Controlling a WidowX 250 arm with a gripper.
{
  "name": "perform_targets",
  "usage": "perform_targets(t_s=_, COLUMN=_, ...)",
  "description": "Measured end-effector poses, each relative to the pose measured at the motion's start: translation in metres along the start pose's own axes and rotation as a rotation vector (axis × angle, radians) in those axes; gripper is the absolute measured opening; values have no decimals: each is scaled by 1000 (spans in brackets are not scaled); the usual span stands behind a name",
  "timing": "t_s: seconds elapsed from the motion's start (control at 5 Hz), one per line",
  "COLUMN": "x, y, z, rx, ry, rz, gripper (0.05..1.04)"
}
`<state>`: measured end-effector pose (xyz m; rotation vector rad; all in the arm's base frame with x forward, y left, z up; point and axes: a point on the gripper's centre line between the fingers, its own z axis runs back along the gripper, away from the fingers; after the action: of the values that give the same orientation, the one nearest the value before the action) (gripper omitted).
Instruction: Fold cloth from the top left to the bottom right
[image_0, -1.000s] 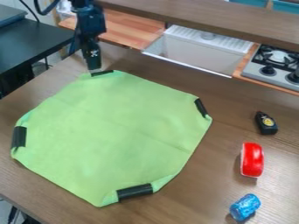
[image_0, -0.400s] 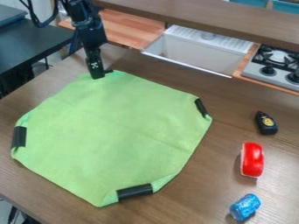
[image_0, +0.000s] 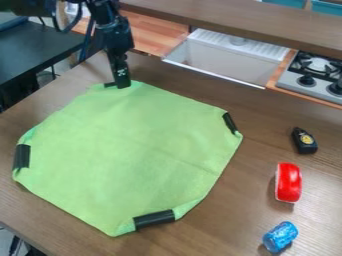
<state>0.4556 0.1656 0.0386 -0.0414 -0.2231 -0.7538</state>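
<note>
Lying spread on the worktop (image_0: 217, 230), the green cloth (image_0: 127, 160) bears black strips at its corners. At its top corner hangs the tool (image_0: 122, 86); I cannot tell whether it is released or clenched. Right of the cloth lie the blue cylinder (image_0: 280, 236), red object (image_0: 288, 182) and black object (image_0: 304, 141).

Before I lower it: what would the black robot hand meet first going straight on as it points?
Most likely the light green cloth, at its top edge beside the black tape strip there; the hand points down at it. Any gap between them is unclear from this slanted view.
</note>
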Motion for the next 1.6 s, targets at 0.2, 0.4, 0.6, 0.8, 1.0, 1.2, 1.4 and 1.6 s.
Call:
perform_targets(t_s=0.2, x=7, y=2, z=-7, rx=0, ry=13, rz=16, gripper=973)
perform_targets(t_s=0.4, x=8, y=0, z=-19, rx=-8, ry=48, rz=28, gripper=682)
perform_targets(t_s=0.6, x=11, y=-1, z=-22, rx=5, ry=71, rz=17, gripper=401)
perform_targets(t_s=0.8, x=9, y=-3, z=-25, rx=0, ry=77, rz=19, gripper=163)
perform_targets(t_s=1.0, x=8, y=-6, z=-24, rx=4, ry=67, rz=17, gripper=68)
perform_targets(t_s=1.2, x=9, y=-23, z=-18, rx=-51, ry=38, rz=25, gripper=51)
perform_targets(t_s=1.4, x=18, y=-45, z=6, rx=-107, ry=-39, rz=29, gripper=51)
perform_targets(t_s=1.6, x=23, y=-80, z=26, rx=-90, ry=-80, rz=37, gripper=51)
